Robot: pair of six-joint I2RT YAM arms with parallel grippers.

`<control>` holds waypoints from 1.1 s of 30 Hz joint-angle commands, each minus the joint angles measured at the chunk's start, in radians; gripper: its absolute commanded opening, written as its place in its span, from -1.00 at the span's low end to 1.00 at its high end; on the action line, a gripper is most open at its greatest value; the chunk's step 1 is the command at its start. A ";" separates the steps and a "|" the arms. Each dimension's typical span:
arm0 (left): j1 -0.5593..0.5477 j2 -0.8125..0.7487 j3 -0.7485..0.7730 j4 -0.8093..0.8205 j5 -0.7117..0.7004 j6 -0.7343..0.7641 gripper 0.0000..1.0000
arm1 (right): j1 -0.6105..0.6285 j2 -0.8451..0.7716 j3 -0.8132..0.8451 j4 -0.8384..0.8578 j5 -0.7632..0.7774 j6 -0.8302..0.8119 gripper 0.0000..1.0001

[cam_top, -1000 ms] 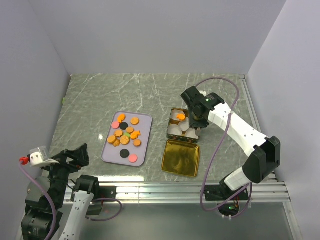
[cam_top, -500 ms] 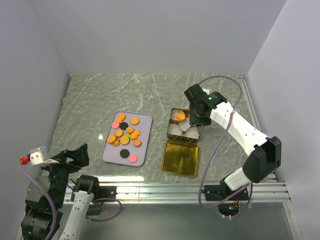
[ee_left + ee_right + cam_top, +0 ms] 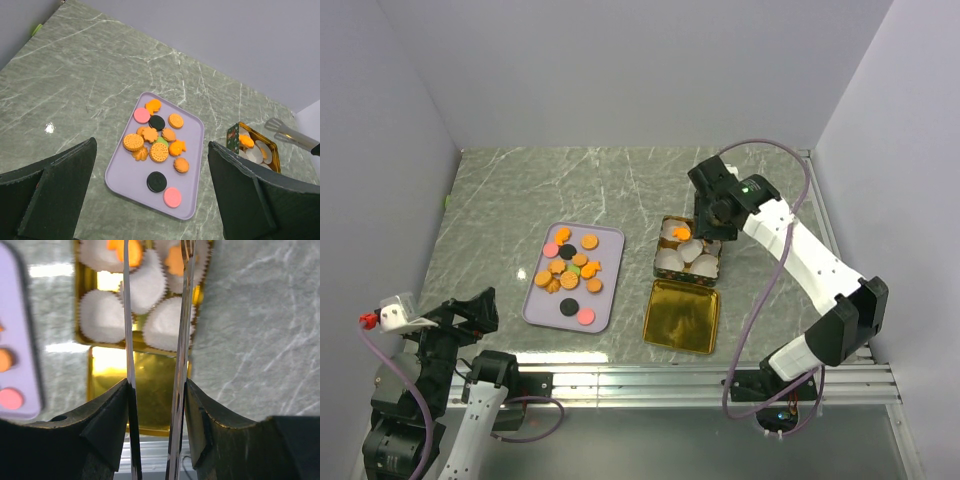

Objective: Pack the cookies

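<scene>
right gripper (image 3: pixel 712 222): fingers are seen clamped on the outer sides of metal tongs (image 3: pixel 126 340). the tong blades are kept a little apart, and nothing is gripped between them. the tips are held above the far end of the open tin (image 3: pixel 658 262), without touching it as far as can be told. the right arm is stretched forward from its base and bent down over the tin.

white paper cups (image 3: pixel 102 315) are packed in the tin; an orange cookie is lying in each of two far ones. the gold lid (image 3: pixel 682 315) is laid just beside the tin, nearer the bases.

most cookies (image 3: pixel 159 151) are piled on the lilac tray (image 3: pixel 122 175), left of the tin.

left gripper (image 3: pixel 151 145): fingers spread wide, nothing held; arm folded at the near left corner.
</scene>
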 commanded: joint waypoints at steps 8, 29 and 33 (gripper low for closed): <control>-0.001 -0.007 -0.007 0.049 0.035 0.029 0.99 | 0.346 0.082 0.189 -0.016 -0.058 0.120 0.04; -0.001 -0.037 -0.009 0.049 0.041 0.030 0.99 | 0.626 0.359 0.325 -0.031 -0.089 0.162 0.06; -0.001 -0.040 -0.010 0.051 0.042 0.032 0.99 | 0.638 0.375 0.321 -0.030 -0.090 0.162 0.06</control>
